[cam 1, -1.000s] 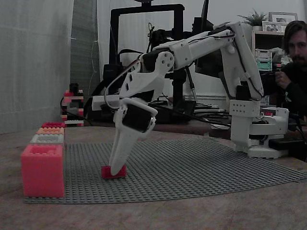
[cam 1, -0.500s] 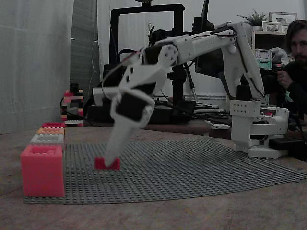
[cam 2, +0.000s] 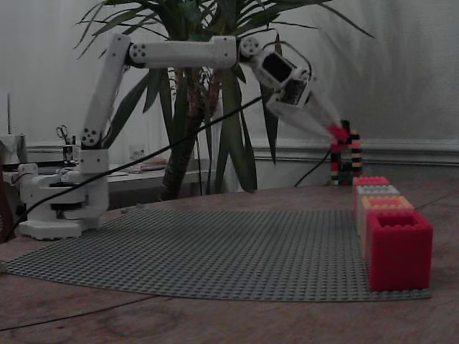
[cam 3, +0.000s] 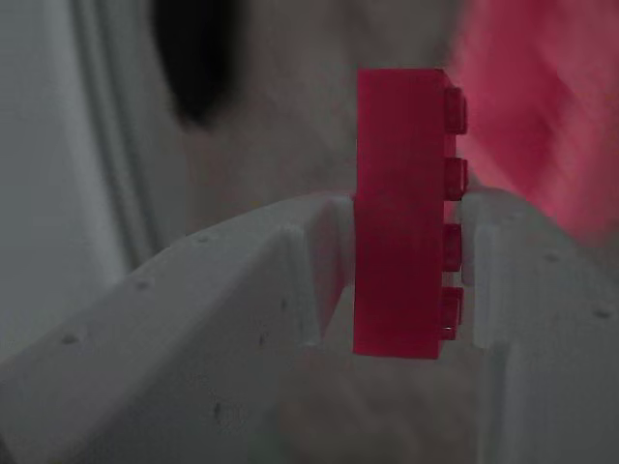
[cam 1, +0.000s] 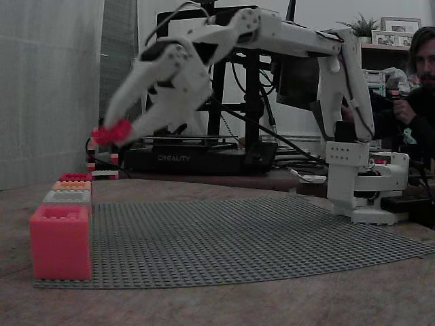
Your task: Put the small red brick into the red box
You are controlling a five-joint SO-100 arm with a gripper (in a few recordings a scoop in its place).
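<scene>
My gripper [cam 1: 113,133] is shut on the small red brick [cam 1: 114,130] and holds it high in the air, above and slightly right of the row of boxes at the left. From the opposite side, the gripper [cam 2: 336,132] and brick [cam 2: 338,133] hang above the far end of that row. In the wrist view the brick [cam 3: 398,193] stands on end between the white fingers [cam 3: 290,280], studs facing right. The red box [cam 1: 75,177] is the farthest in the row in one fixed view and the nearest [cam 2: 399,249] in the other.
A salmon-pink box [cam 1: 60,242], a grey box [cam 1: 66,197] and an orange box [cam 1: 71,185] line the grey baseplate [cam 1: 258,234] edge. A small brick tower [cam 2: 346,154] stands beyond the row. A person [cam 1: 418,88] sits behind the arm's base [cam 1: 360,183].
The gripper has lifted the small red brick off the baseplate and swung it up and to the left, towards the row of boxes.
</scene>
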